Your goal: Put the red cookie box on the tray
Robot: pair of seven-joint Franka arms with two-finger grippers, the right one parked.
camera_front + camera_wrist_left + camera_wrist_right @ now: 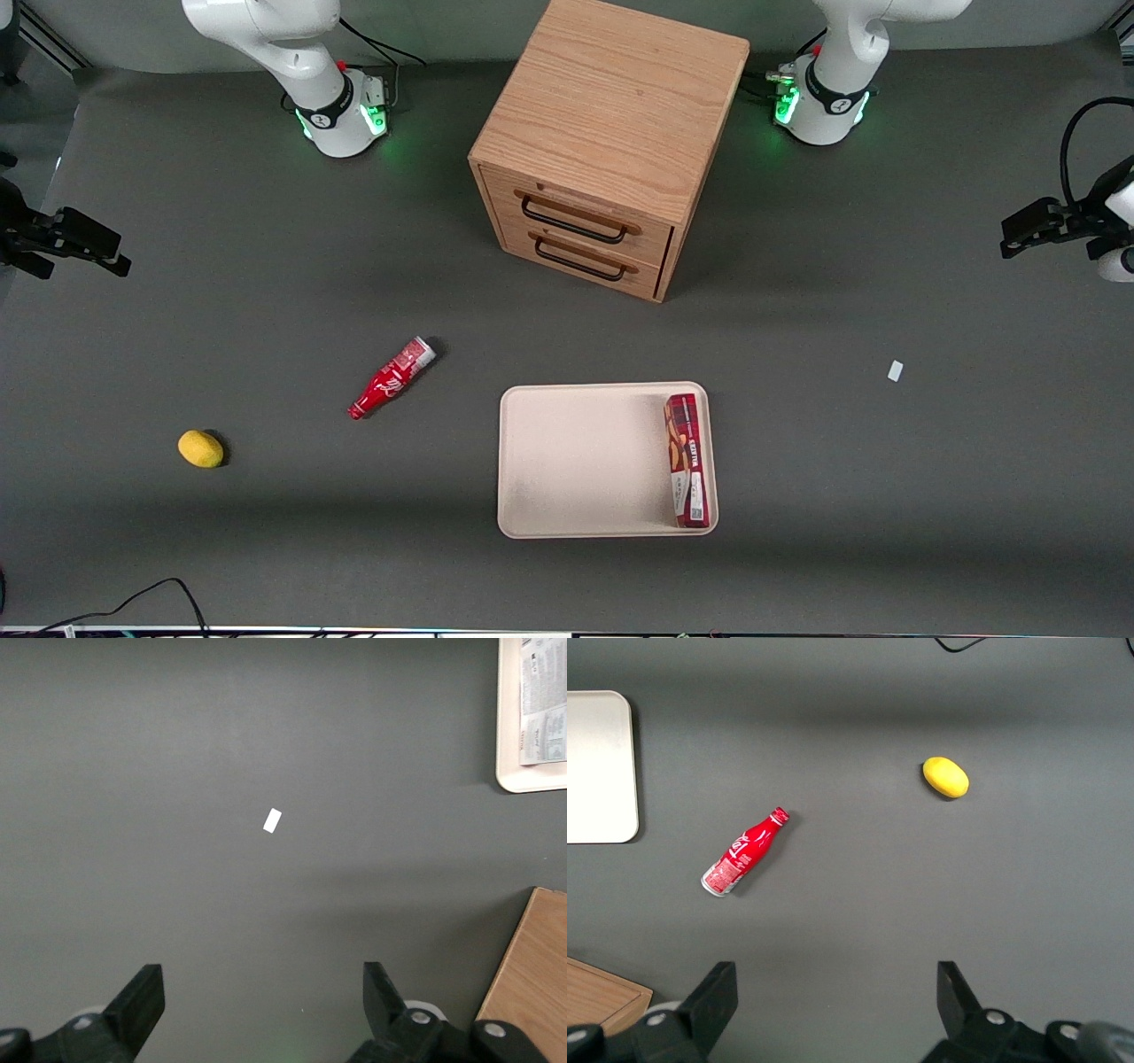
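The red cookie box lies flat in the cream tray, along the tray's rim toward the working arm's end, with its white label end nearest the front camera. My left gripper hovers high at the working arm's end of the table, well apart from the tray. It is open and empty. In the left wrist view the gripper is spread wide over bare grey mat, and the box's label end and a tray corner show.
A wooden two-drawer cabinet stands farther from the front camera than the tray. A small red bottle and a yellow lemon lie toward the parked arm's end. A white scrap lies on the mat.
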